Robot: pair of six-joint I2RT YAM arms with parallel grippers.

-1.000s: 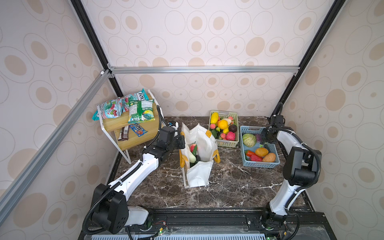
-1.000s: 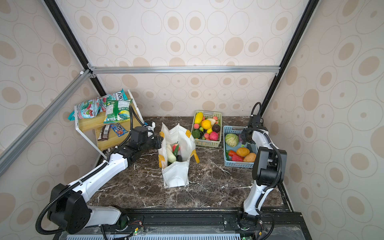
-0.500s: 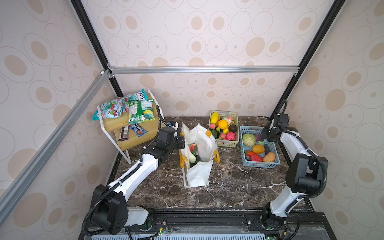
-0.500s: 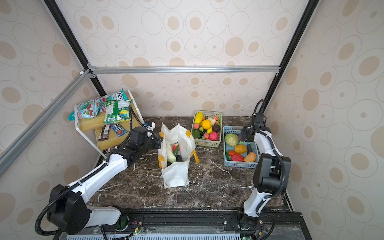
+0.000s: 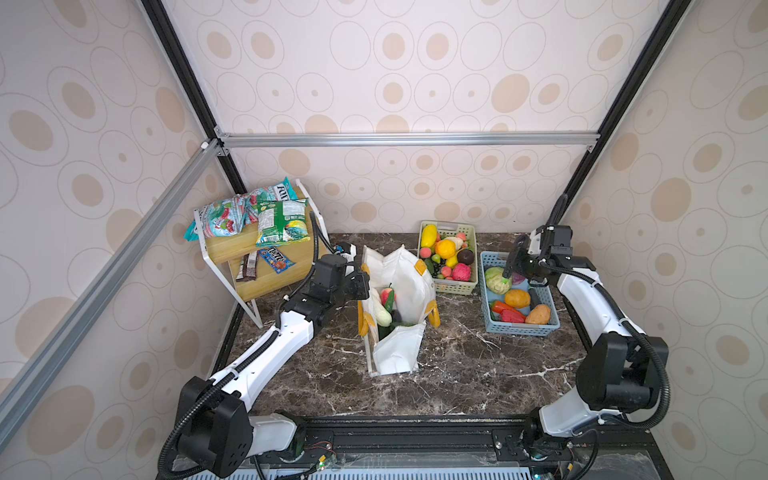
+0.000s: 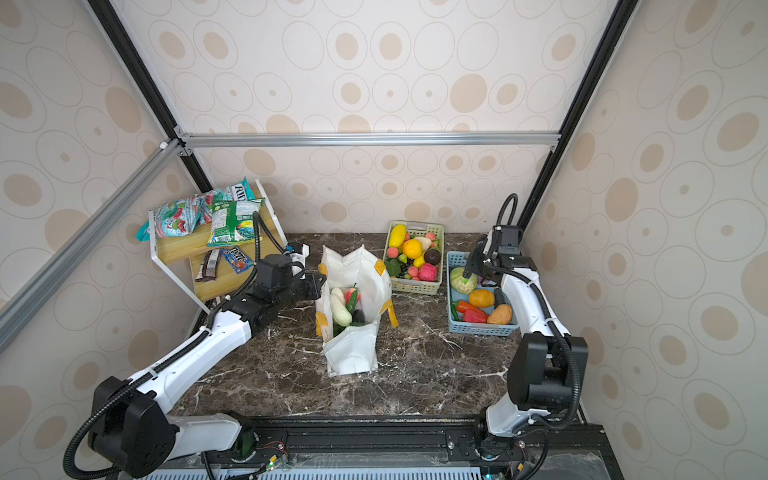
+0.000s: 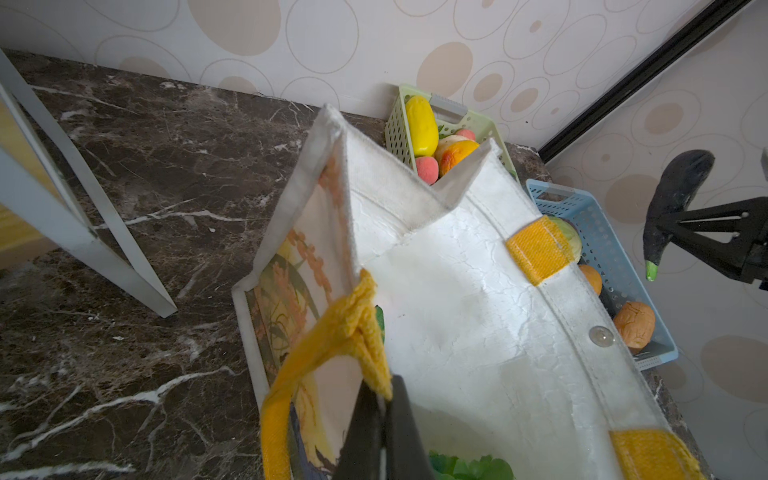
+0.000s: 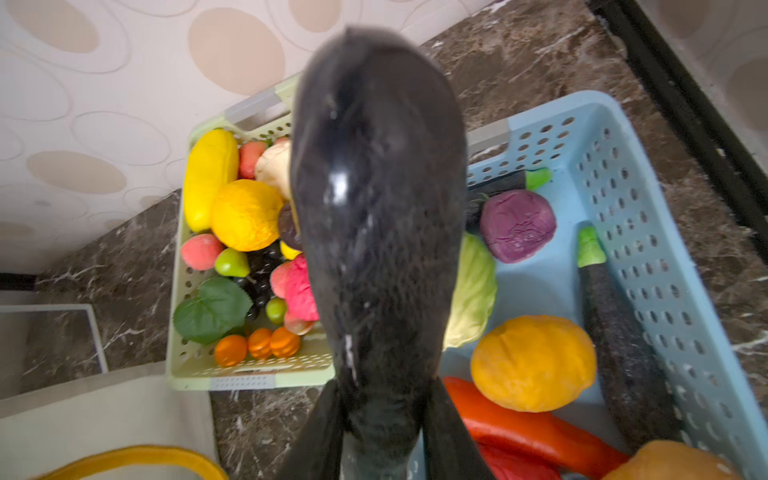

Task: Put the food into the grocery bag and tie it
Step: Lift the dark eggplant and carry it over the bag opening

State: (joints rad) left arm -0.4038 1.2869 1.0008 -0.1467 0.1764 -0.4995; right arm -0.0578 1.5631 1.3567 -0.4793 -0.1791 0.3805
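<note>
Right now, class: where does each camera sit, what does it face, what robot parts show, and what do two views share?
Top views: high in front, looking down; left arm, right arm, grocery bag between.
Left wrist: faces the bag's mouth; left gripper shut on its handle.
Right wrist: looks down over the blue basket; right gripper holds the eggplant.
Shared: both wrist views show the eggplant, green basket.

Dark marble table [image 5: 457,374] — carrying grocery bag [image 5: 399,357], green basket [image 5: 453,287], blue basket [image 5: 519,329], wooden rack [image 5: 266,286].
</note>
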